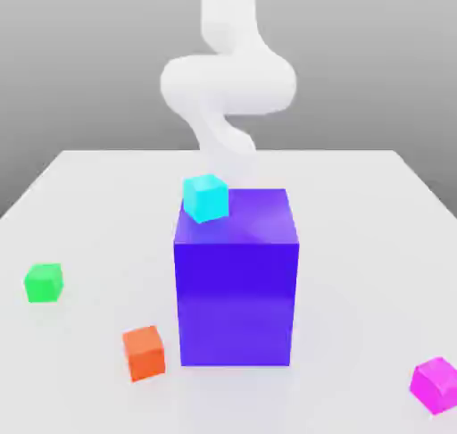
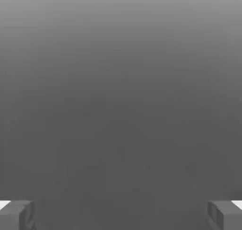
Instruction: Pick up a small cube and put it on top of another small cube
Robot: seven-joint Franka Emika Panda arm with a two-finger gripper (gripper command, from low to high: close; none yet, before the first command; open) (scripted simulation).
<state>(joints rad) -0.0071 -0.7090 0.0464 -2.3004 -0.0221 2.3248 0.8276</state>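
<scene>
Gripper point(image 2: 121, 215) empty, fingers point(image 2: 16, 215) spread wide at hand view's lower corners; magenta-pink cube point(image 1: 436, 385) sits lower right in ext. view, so reach could clip tall blue-purple block point(image 1: 236, 280) w/ cyan cube point(image 1: 206, 197).

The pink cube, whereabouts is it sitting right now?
In the exterior view, the pink cube sits on the white table near the lower right corner, off to the right of the big blue-purple block, touching nothing.
</scene>
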